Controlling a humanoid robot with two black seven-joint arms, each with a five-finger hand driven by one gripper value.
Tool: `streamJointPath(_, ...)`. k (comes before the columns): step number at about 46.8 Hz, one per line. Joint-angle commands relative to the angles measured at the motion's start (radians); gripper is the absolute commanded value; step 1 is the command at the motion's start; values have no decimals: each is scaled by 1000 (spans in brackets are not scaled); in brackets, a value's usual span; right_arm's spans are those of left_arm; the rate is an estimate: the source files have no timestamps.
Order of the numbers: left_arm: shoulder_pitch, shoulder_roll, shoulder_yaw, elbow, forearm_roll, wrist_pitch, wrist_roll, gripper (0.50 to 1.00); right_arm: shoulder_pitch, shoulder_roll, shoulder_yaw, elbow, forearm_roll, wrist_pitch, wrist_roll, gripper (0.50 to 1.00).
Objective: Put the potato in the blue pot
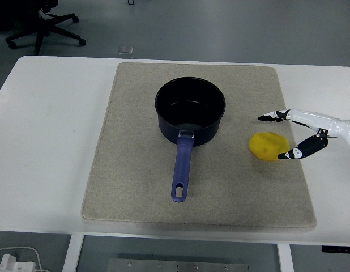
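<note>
Beige mat (135,187) under pot (190,110), potato (268,146)

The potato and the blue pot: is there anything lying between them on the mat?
No. In the head view, only bare beige mat lies between the potato and the blue pot. The right robot hand is on the potato's far side.

No text, label, brand, number or sign can be read anywhere in the head view. The small grey square (125,50) on the floor beyond the table (50,113) may carry some marking, but it is too small and blurred to tell. The blue pot (190,110), the potato (268,146) and the mat (135,187) show plain, unprinted surfaces.
</note>
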Motion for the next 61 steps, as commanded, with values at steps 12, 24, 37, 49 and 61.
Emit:
streamJointPath(12,0,0,0,0,0,0,0,994,-1,17,-30,-10,0,-41,3,926)
streamJointPath(24,0,0,0,0,0,0,0,994,-4,51,-32,-30,-14,-45,3,924)
streamJointPath(37,0,0,0,0,0,0,0,994,-11,78,-49,-56,-15,-65,3,911)
streamJointPath(49,0,0,0,0,0,0,0,994,-3,80,-57,-58,-46,-90,24,662)
streamJointPath(61,0,0,0,0,0,0,0,994,-6,80,-69,-76,-63,-103,24,500)
